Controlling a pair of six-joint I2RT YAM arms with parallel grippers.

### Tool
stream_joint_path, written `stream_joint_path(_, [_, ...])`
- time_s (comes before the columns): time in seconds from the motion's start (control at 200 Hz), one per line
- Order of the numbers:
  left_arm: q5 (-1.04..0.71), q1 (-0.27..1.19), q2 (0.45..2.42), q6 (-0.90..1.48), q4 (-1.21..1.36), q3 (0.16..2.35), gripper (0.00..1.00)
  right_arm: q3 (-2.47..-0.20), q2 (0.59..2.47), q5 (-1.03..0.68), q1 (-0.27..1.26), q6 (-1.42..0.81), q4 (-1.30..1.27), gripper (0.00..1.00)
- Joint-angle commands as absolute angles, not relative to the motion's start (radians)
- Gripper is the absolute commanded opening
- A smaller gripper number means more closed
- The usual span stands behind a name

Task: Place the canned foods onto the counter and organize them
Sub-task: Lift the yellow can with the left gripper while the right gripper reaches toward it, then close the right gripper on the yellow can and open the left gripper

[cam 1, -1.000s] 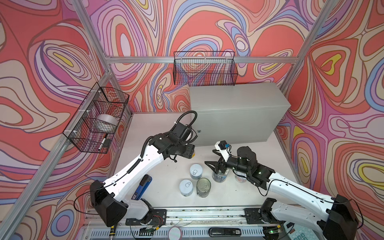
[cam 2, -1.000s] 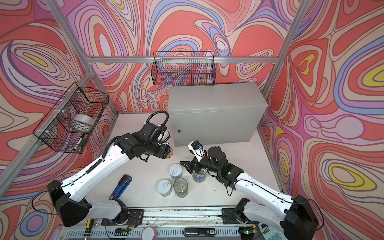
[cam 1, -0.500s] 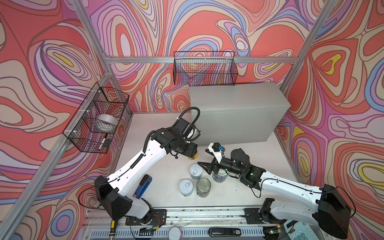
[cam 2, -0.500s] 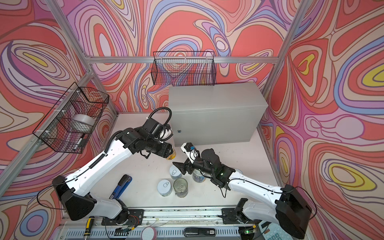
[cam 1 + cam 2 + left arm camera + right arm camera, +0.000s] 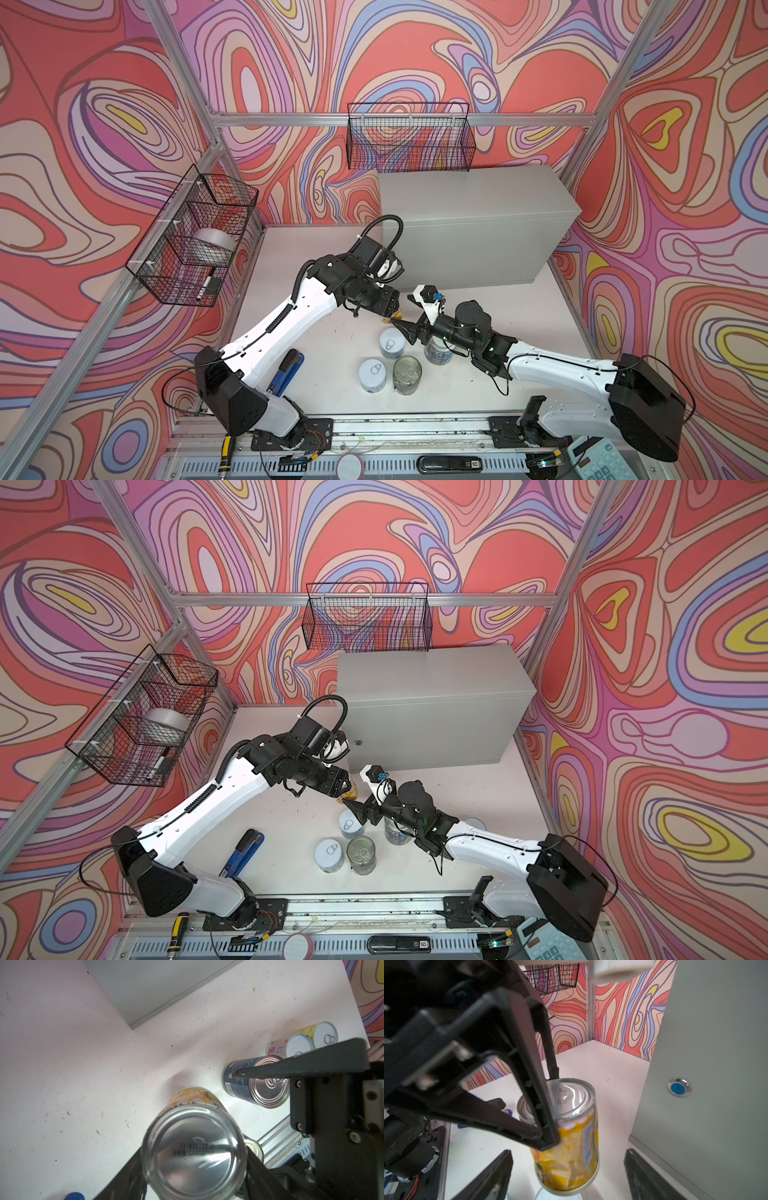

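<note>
Left hand point(image 5: 550, 1107) clamped the yellow can point(image 5: 571, 1147) by its upper wall; stiff, slick, probably weighty; right hand point(image 5: 571, 1175) gaped wide astride its lower wall.

In both top views the yellow can point(image 5: 353, 790) is mostly covered by the left claw point(image 5: 348, 791), and the dark blue can point(image 5: 435, 357) is half hidden under the right arm point(image 5: 465, 328). In the left wrist view the yellow can's base is cut by the frame edge, its printed code is not legible, and a further can point(image 5: 254, 1148) behind it is largely blocked. In the right wrist view the fingers point(image 5: 492, 1176) of the right claw point(image 5: 568, 1151) are cropped at the edge.
</note>
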State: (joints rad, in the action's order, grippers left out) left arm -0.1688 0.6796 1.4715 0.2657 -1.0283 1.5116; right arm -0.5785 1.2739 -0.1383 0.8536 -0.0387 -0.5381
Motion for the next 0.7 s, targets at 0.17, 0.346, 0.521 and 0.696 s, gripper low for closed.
stream_joint_path(0.17, [-0.228, 0.673, 1.468, 0.276, -0.983, 1.545, 0.47, -0.612, 1.332, -0.125, 0.872, -0.037, -0.606, 0.87])
stream_joint_path(0.346, [-0.238, 0.673, 1.471, 0.263, -0.983, 1.546, 0.47, -0.615, 1.35, -0.134, 0.876, -0.036, -0.653, 0.87])
stream_joint_path(0.521, [-0.246, 0.673, 1.473, 0.255, -0.988, 1.549, 0.47, -0.624, 1.374, -0.138, 0.882, -0.034, -0.673, 0.86])
stream_joint_path(0.696, [-0.284, 0.66, 1.481, 0.242, -0.995, 1.559, 0.46, -0.631, 1.391, -0.134, 0.888, -0.031, -0.684, 0.8])
